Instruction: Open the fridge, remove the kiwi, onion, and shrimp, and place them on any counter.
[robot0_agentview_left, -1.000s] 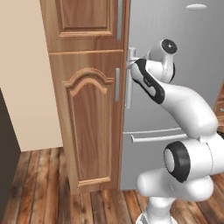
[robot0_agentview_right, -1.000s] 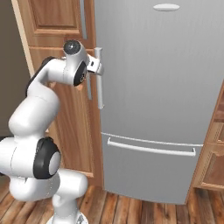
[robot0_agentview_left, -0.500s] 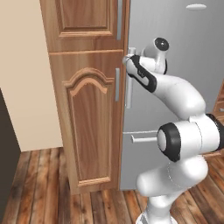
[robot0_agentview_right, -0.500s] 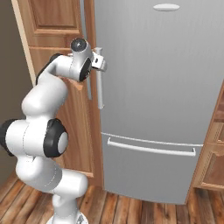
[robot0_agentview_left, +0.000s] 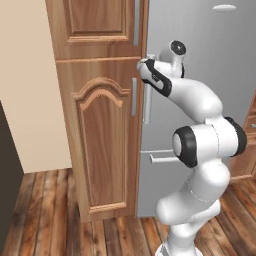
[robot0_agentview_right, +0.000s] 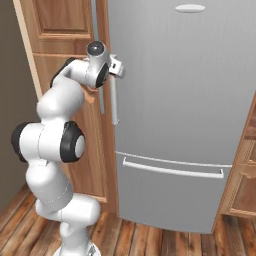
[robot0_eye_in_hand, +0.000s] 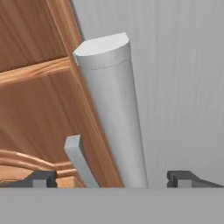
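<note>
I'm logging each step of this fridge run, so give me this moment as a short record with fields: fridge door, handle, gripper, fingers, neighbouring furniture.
fridge door: shut, fridge front flat grey
handle: vertical grey bar at the door's left edge
gripper: open, at the handle's top end
fingers: one finger on each side of the bar, not closed on it
neighbour: wooden cabinet left of the fridge, its own thin handle near the bar

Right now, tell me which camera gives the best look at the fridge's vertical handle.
The hand view: the handle stands close up between the open gripper's fingertips, its top end clear. The right base view shows most of the bar on the closed fridge, small. In the left base view the arm partly hides it.
</note>
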